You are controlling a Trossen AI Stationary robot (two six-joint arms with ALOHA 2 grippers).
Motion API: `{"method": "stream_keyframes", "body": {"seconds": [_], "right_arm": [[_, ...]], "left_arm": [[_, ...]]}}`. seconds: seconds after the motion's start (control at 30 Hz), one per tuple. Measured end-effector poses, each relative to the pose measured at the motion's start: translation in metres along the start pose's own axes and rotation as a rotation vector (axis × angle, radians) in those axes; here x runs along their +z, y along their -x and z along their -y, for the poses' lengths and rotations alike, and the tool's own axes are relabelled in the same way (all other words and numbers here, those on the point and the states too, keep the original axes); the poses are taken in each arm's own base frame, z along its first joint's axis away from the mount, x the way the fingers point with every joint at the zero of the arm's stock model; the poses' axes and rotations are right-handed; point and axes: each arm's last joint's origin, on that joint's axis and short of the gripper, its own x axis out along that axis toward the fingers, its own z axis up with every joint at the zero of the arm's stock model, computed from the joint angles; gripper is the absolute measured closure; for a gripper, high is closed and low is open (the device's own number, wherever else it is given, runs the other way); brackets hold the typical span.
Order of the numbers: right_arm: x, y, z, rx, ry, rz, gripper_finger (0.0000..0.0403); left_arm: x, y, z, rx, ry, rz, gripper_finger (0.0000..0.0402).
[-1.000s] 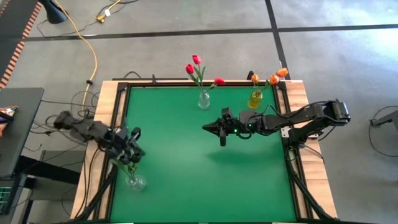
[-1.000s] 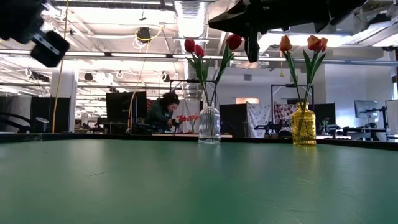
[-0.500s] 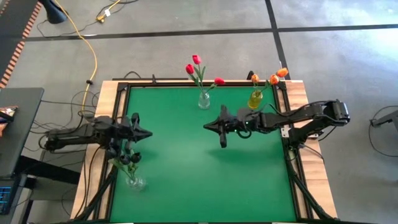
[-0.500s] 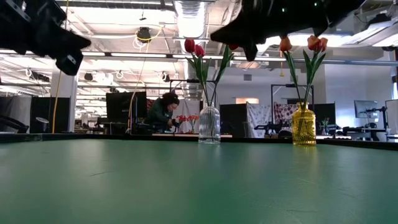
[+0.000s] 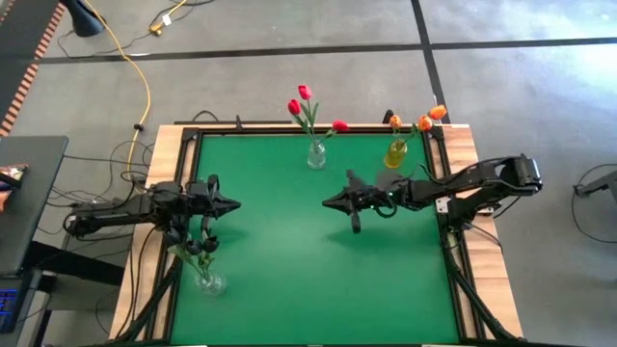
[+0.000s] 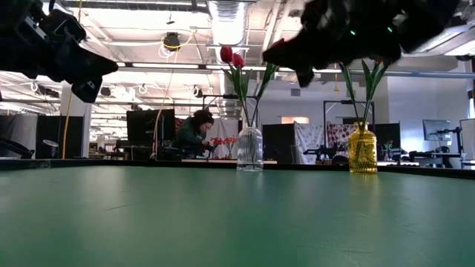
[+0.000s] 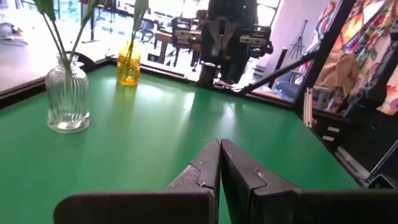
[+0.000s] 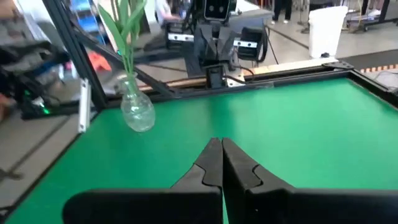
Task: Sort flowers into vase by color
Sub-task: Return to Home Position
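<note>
Three red flowers (image 5: 305,101) stand with their stems in a clear ribbed vase (image 5: 315,154) at the table's far edge. Orange flowers (image 5: 424,120) stand in a yellow vase (image 5: 395,152) at the far right. Dark-headed flowers (image 5: 200,248) stand in a clear vase (image 5: 209,282) at the near left. Each vase rests on its base on the green table (image 5: 289,280). My left gripper (image 5: 234,204) hovers shut at the left edge, just beyond the dark flowers, and points right. My right gripper (image 5: 326,202) hovers shut right of the middle and points left. Both are empty.
A raised dark frame (image 5: 189,164) edges the table. In the low view a person (image 6: 194,133) sits in the room far behind the vases. The green mat between the two grippers and toward the near edge holds nothing.
My left gripper has swung from over the near-left vase toward the far edge and now points across the table to the right. My right gripper has rolled about its own axis and sunk a little. Both stayed shut. The vases and flowers have kept still.
</note>
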Motion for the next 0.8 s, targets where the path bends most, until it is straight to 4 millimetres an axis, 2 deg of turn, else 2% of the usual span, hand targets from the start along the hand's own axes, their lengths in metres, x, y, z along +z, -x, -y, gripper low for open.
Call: {"method": "stream_keyframes", "body": {"seconds": [0.1,0.23,0.53,0.8], "right_arm": [[-0.018,0.011,0.001,0.007,-0.05,0.046,0.0383],[-0.039,0.026,0.001,-0.004,-0.109,0.013,0.0383],[-0.058,0.07,-0.004,-0.163,-0.112,0.073,0.0384],[-0.071,0.088,-0.002,-0.169,-0.109,0.082,0.0384]], "left_arm": [[-0.002,0.0,-0.001,0.016,0.001,-0.019,0.0401],[-0.002,0.0,-0.001,0.028,0.009,-0.022,0.0401],[-0.001,0.001,-0.006,0.182,0.012,0.02,0.0401],[-0.001,0.001,-0.007,0.218,0.013,0.032,0.0401]]}}
